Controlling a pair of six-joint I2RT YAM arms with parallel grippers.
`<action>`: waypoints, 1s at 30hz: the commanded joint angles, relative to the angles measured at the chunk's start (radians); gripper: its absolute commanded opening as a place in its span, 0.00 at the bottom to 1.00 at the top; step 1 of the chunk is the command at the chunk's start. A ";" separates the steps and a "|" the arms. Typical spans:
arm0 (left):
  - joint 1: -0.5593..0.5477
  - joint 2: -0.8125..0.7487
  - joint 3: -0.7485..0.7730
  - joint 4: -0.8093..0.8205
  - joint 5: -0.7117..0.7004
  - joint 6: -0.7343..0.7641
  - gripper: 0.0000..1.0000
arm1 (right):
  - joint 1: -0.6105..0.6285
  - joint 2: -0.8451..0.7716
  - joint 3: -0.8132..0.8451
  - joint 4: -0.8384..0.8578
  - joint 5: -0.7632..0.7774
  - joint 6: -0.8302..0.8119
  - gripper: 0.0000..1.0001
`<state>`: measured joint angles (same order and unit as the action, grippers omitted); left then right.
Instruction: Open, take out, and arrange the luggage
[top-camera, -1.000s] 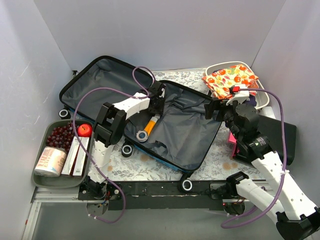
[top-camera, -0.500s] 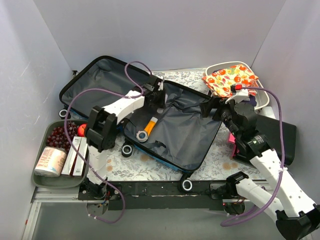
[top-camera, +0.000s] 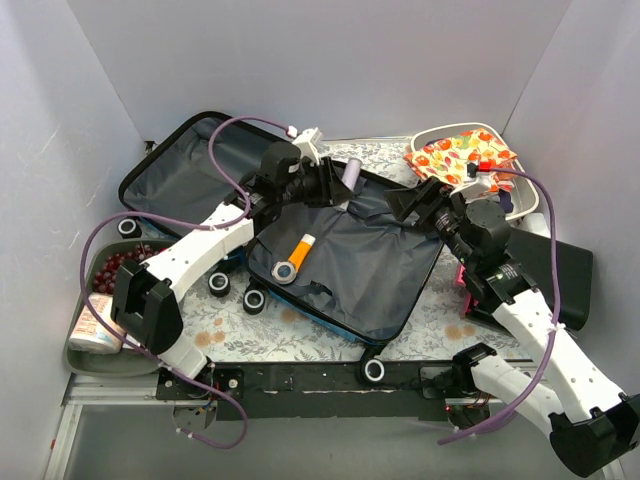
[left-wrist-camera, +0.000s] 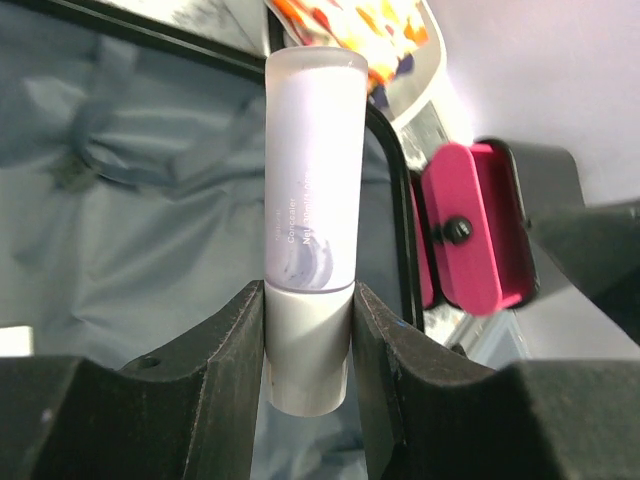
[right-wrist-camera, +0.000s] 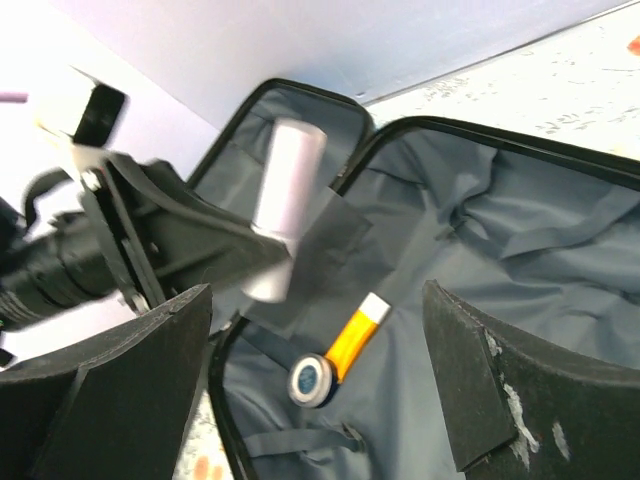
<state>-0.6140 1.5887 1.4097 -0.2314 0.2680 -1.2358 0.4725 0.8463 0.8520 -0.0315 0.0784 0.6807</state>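
The luggage (top-camera: 385, 300) lies open flat mid-table, grey lining up, blue shell at its near edge. My left gripper (top-camera: 335, 185) is shut on a lilac-and-white tube (left-wrist-camera: 310, 210) and holds it above the luggage's far rim; the tube also shows in the top view (top-camera: 351, 170) and in the right wrist view (right-wrist-camera: 283, 200). My right gripper (top-camera: 412, 204) is open and empty above the right half's far edge. An orange tube (top-camera: 300, 250) and a round blue-lidded pot (top-camera: 285, 271) lie on the lining; they show in the right wrist view too, tube (right-wrist-camera: 352, 333), pot (right-wrist-camera: 312, 379).
A grey tray (top-camera: 85, 355) at the near left holds grapes, boxes and a tub. A white tub (top-camera: 525, 200) at the far right carries a colourful patterned pouch (top-camera: 460, 158). A flat black case (top-camera: 570, 275) and a pink item (top-camera: 463, 280) lie right of the luggage.
My left gripper has lifted the lilac tube out of the luggage and moved it toward the far rim. My right gripper moved slightly left and farther over the right half.
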 joint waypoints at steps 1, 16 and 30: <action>-0.052 -0.085 -0.058 0.084 0.115 -0.030 0.00 | 0.000 0.017 -0.019 0.169 -0.069 0.124 0.91; -0.148 -0.116 -0.103 0.170 0.192 -0.039 0.00 | 0.002 0.178 0.045 0.099 -0.159 0.210 0.83; -0.188 -0.113 -0.100 0.161 0.185 -0.016 0.98 | 0.008 0.169 0.036 0.116 -0.097 0.230 0.01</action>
<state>-0.7879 1.5188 1.3006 -0.1078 0.4294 -1.2625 0.4797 1.0420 0.8623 0.0986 -0.0940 0.9241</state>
